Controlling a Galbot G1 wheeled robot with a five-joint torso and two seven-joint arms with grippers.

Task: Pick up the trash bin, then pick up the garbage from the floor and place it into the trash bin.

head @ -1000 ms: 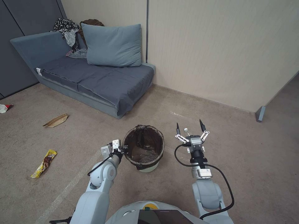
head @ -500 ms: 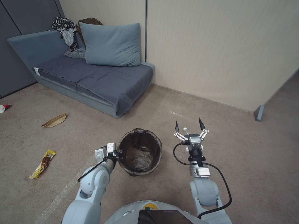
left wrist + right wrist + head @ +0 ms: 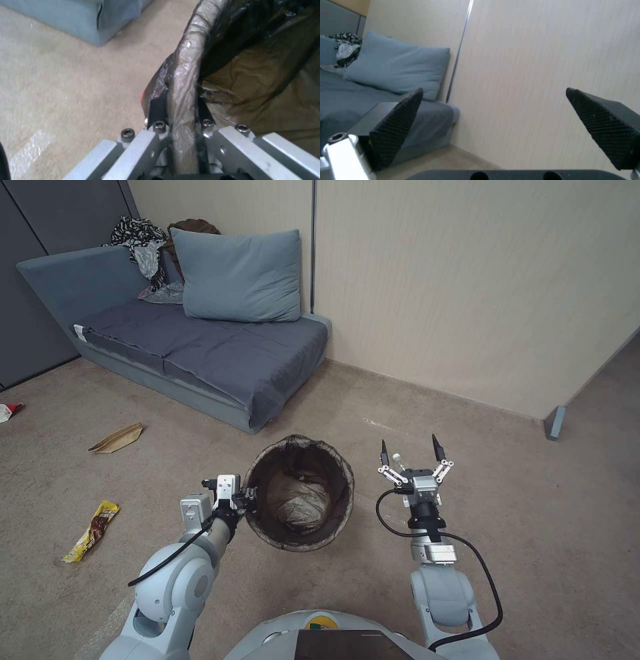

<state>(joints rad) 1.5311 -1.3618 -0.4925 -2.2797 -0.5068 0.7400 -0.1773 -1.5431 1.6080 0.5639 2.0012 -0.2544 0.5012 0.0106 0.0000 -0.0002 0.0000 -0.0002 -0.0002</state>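
The trash bin, lined with a dark bag, hangs off the carpet in the head view and tilts so its mouth faces me. My left gripper is shut on its near-left rim. In the left wrist view the black fingers pinch the bag-covered rim from both sides. My right gripper stands open and empty to the right of the bin, its fingertips wide apart facing the wall. Garbage lies on the floor at left: a yellow wrapper, a flat brown paper bag and a red-and-white wrapper.
A grey-blue sofa with a pillow and clothes stands at the back left. A beige wall runs behind, with a partition foot at right. Open carpet spreads around me.
The left arm has raised the bin off the floor and drawn it nearer, tilting its mouth toward me; its white base no longer shows. The right gripper has barely moved.
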